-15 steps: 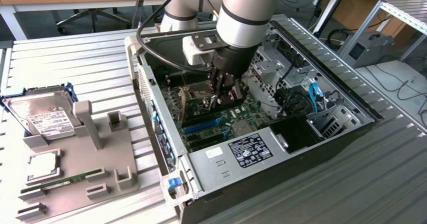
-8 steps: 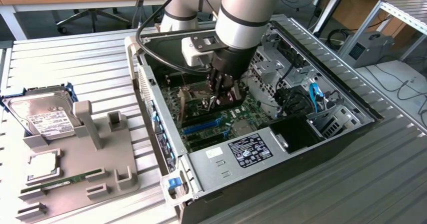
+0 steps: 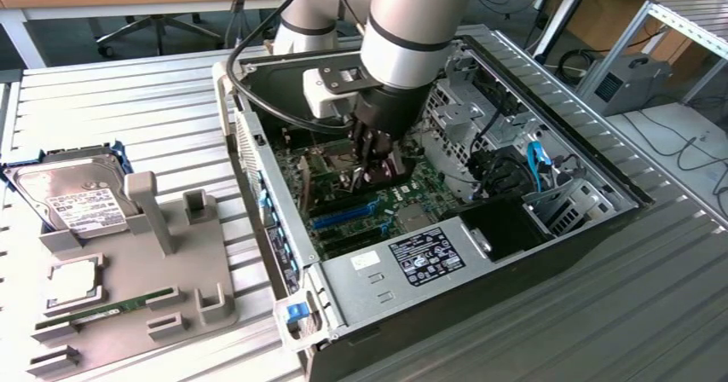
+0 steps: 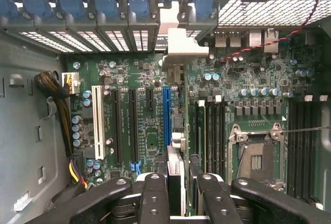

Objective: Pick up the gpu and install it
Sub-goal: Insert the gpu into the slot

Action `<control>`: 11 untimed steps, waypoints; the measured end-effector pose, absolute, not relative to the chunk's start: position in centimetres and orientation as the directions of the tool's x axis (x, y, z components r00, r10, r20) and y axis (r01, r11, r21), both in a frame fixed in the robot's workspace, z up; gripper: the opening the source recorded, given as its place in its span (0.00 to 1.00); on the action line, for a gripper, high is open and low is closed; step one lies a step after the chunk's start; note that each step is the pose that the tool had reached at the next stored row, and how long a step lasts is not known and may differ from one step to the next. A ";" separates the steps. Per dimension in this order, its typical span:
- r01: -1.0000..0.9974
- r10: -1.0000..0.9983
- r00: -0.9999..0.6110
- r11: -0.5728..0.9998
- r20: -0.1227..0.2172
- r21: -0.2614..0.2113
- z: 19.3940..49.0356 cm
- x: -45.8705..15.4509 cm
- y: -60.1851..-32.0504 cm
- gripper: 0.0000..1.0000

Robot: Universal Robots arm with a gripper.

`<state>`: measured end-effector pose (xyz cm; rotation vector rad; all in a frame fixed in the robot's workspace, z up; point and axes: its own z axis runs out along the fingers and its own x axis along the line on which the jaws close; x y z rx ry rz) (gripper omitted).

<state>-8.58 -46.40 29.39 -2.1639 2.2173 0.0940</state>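
PC case (image 3: 455, 254) lies open on the desk (image 3: 136, 109), arm reaching in over the mobo (image 4: 145, 125). Fingers (image 4: 177, 190) pinch the gpu (image 4: 176, 131), edge-on, bracket toward the rear slots (next to the blue slot (image 4: 166, 115)). To seat it well: keep card upright, edge square w/ the slot, press evenly.

The exterior camera stood off my arm, high above the surface (image 3: 136, 101), and looked down at an angle on the open computer case (image 3: 500, 254), taking in the whole case from a moderate range. My wrist camera looked straight down along my tool (image 4: 176, 188) at close range into the case interior. Both views shared the motherboard (image 4: 150, 110), seen in the exterior view beneath my tool (image 3: 370, 173).
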 end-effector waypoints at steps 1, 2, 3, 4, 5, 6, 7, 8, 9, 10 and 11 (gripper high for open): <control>-1.000 -0.997 -0.025 0.024 -0.072 0.014 29.3 -8.7 -46.4 0.27; -1.000 -0.997 -0.025 0.024 -0.072 0.014 29.3 -8.8 -46.4 0.27; -1.000 -0.997 -0.025 0.024 -0.072 0.014 29.2 -8.9 -46.4 0.27; -1.000 -0.997 -0.025 0.024 -0.072 0.014 29.1 -9.0 -46.4 0.27; -1.000 -0.997 -0.025 0.024 -0.072 0.014 29.1 -9.1 -46.4 0.27; -1.000 -0.997 -0.025 0.024 -0.072 0.014 29.0 -9.2 -46.4 0.27; -1.000 -0.997 -0.025 0.024 -0.072 0.014 29.0 -9.2 -46.4 0.27; -1.000 -0.997 -0.025 0.024 -0.072 0.014 28.9 -9.3 -46.4 0.27; -1.000 -0.997 -0.025 0.024 -0.072 0.014 28.9 -9.3 -46.4 0.27; -1.000 -0.997 -0.025 0.024 -0.071 0.014 28.8 -9.4 -46.5 0.27; -1.000 -0.997 -0.025 0.024 -0.070 0.014 28.7 -9.4 -46.5 0.27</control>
